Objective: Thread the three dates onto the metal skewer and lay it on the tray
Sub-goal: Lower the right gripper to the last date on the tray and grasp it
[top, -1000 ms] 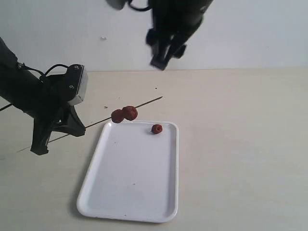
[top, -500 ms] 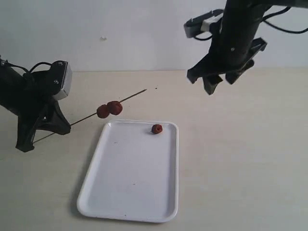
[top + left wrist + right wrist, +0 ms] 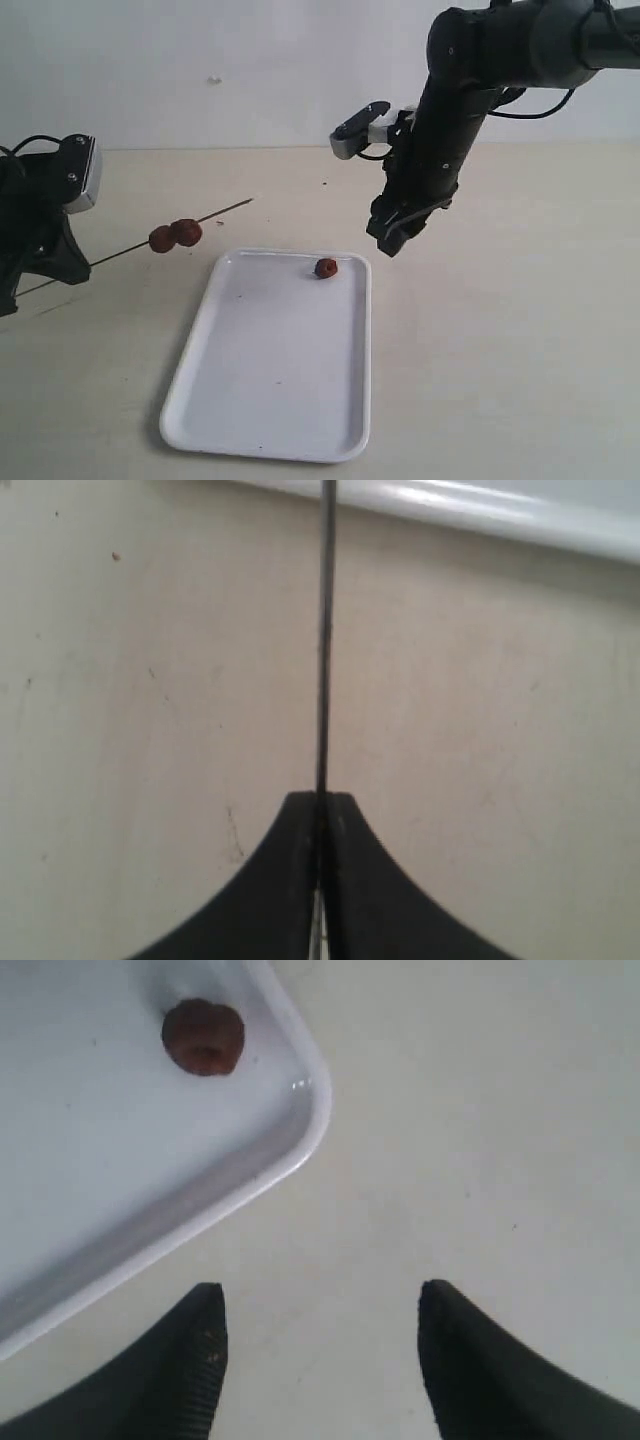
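Dates: two threaded dates [image 3: 175,236] on metal skewer [image 3: 225,210] in your pinching left jaws; third date [image 3: 326,267] still loose on tray [image 3: 270,380]; right jaws spread.

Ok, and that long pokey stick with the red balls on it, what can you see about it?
The skewer is a very thin, straight grey metal rod. The left gripper is shut on one end and seems to hold it off the table, to the left of the tray in the exterior view. Two dates are threaded on near its middle, touching each other. Nothing else touches it.
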You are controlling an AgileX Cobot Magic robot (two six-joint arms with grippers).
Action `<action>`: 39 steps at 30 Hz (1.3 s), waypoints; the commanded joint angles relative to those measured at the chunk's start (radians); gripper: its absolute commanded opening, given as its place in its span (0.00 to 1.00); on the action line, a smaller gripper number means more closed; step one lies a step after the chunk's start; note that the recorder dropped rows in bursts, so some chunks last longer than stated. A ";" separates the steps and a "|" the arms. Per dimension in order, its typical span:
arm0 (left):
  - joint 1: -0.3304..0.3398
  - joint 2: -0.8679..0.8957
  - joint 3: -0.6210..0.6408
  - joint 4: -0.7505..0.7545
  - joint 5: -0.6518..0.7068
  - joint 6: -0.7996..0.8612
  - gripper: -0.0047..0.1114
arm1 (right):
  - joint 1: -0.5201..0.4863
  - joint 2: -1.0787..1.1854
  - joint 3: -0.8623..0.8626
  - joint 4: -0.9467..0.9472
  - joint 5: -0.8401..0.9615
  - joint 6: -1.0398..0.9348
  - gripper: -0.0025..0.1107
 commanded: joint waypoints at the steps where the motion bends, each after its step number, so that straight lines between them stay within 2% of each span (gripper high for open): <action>1: 0.008 -0.011 -0.002 0.075 0.010 -0.049 0.04 | -0.003 -0.002 -0.004 0.028 -0.091 -0.024 0.51; 6: 0.009 -0.011 -0.002 0.104 0.012 -0.074 0.04 | -0.003 -0.002 -0.006 0.142 -0.134 -0.014 0.51; 13: 0.009 -0.011 -0.002 0.101 0.012 -0.093 0.04 | 0.003 -0.002 -0.006 0.163 -0.098 -0.023 0.51; 20: 0.009 -0.011 -0.002 0.101 0.008 -0.093 0.04 | 0.003 -0.002 -0.006 0.303 -0.059 0.033 0.51; 25: 0.009 -0.011 -0.002 0.096 0.010 -0.099 0.04 | 0.055 -0.002 -0.006 0.211 -0.058 -0.034 0.51; 32: 0.009 -0.011 -0.002 0.096 0.011 -0.100 0.04 | 0.125 0.015 -0.011 0.060 -0.115 -0.022 0.49; 36: 0.009 -0.011 -0.002 0.092 0.013 -0.100 0.04 | 0.126 0.081 -0.087 0.031 -0.093 0.093 0.49; 39: 0.009 -0.011 -0.002 0.092 0.013 -0.100 0.04 | 0.126 0.135 -0.161 0.030 -0.032 0.107 0.49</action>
